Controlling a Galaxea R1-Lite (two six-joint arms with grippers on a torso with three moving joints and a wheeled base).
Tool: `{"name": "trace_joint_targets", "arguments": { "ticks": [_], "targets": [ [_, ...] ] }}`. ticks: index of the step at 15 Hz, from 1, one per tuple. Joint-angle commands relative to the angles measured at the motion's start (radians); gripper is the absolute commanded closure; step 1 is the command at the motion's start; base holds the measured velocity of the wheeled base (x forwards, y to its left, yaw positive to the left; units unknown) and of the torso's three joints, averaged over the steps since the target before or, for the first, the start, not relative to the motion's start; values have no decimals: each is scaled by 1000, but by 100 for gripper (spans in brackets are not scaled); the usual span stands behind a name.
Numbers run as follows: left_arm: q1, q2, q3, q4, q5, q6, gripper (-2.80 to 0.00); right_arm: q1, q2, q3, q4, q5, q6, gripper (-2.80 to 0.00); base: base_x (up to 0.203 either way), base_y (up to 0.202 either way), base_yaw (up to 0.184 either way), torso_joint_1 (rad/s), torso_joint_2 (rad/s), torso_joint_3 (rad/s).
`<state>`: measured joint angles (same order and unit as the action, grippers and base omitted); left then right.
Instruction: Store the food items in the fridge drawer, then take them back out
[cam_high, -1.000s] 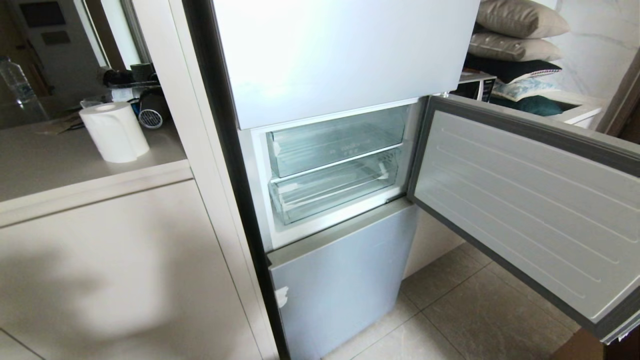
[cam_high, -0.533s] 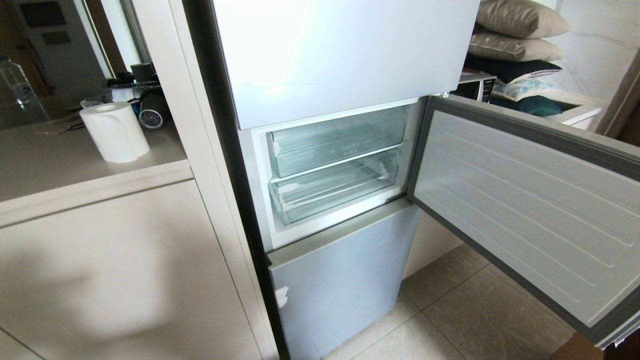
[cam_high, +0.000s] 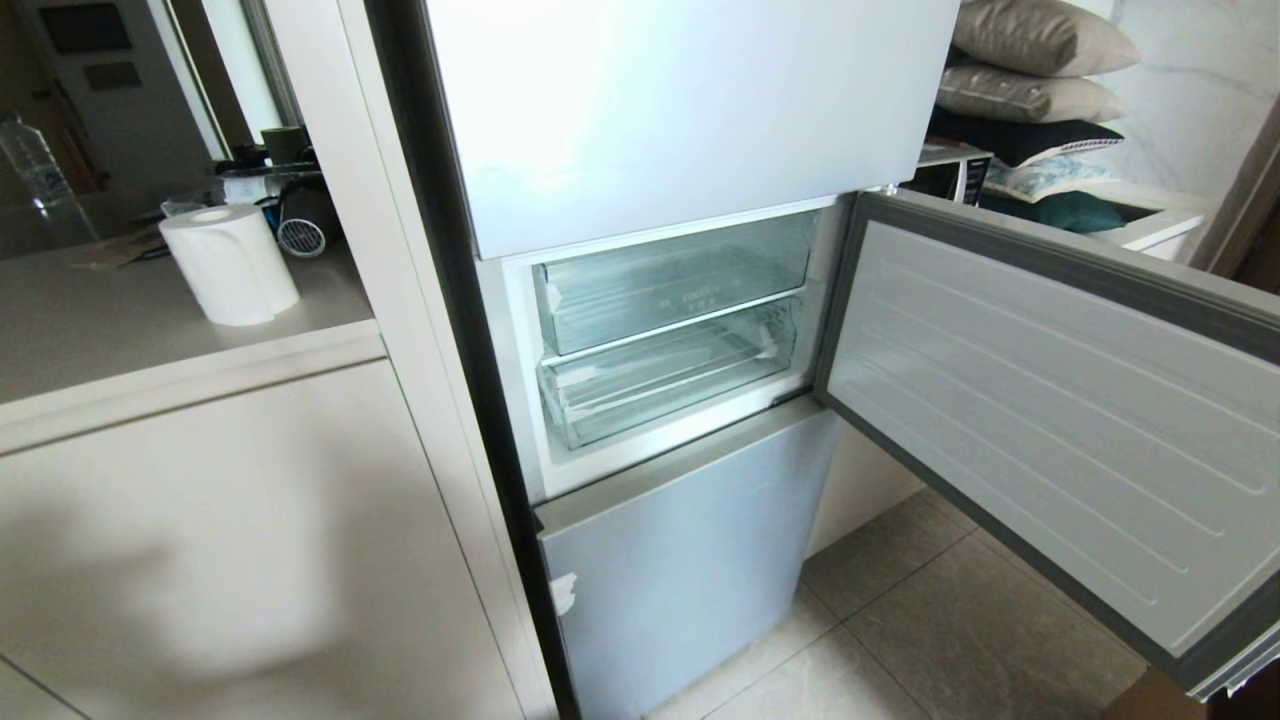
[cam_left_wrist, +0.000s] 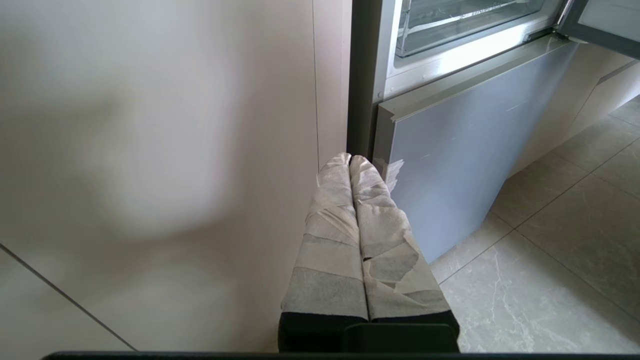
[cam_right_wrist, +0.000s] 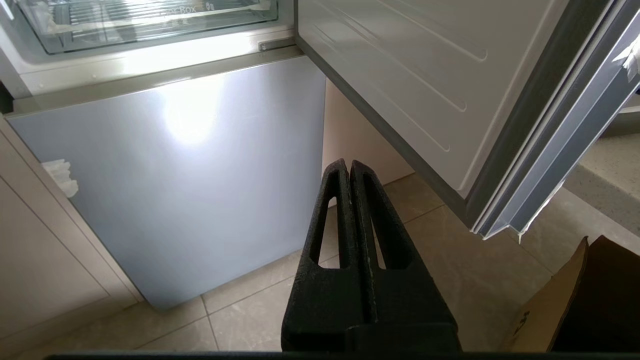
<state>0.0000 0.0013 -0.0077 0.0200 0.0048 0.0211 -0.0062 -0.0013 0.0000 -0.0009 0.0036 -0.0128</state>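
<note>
Left gripper (cam_left_wrist: 350, 162) pressed together, empty, low by the cabinet. Right gripper (cam_right_wrist: 349, 167) likewise, before the lower door (cam_right_wrist: 190, 170). Drawer (cam_high: 665, 375) pushed in, looks empty; middle door (cam_high: 1050, 400) open. No fruit visible. Stage unclear: start or finish.

fridge drawer (cam_high: 668, 385): clear, ribbed | lower door (cam_high: 690, 560): pale blue | paper roll (cam_high: 230, 265): white

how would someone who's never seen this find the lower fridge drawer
Start at the fridge's open door, swung out to the right. In the lit compartment it uncovers, two clear bins are stacked; the lower drawer is the bottom one, just above the closed blue panel. Like the upper bin, it has white scraps at its corners.
</note>
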Motion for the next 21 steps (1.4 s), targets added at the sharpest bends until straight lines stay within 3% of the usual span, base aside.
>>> {"name": "trace_joint_targets", "arguments": {
  "ticks": [1,12,21],
  "targets": [
    [0,0,0,0,0,-1,0,0,1,0,-1,3,-7,0,0,0,0,0,0,0],
    [0,0,0,0,0,-2,0,0,1,0,0,-1,4,0,0,0,0,0,0,0],
    [0,0,0,0,0,-3,0,0,1,0,1,-2,4,0,2,-7,168,2,3,2]
  ]
}}
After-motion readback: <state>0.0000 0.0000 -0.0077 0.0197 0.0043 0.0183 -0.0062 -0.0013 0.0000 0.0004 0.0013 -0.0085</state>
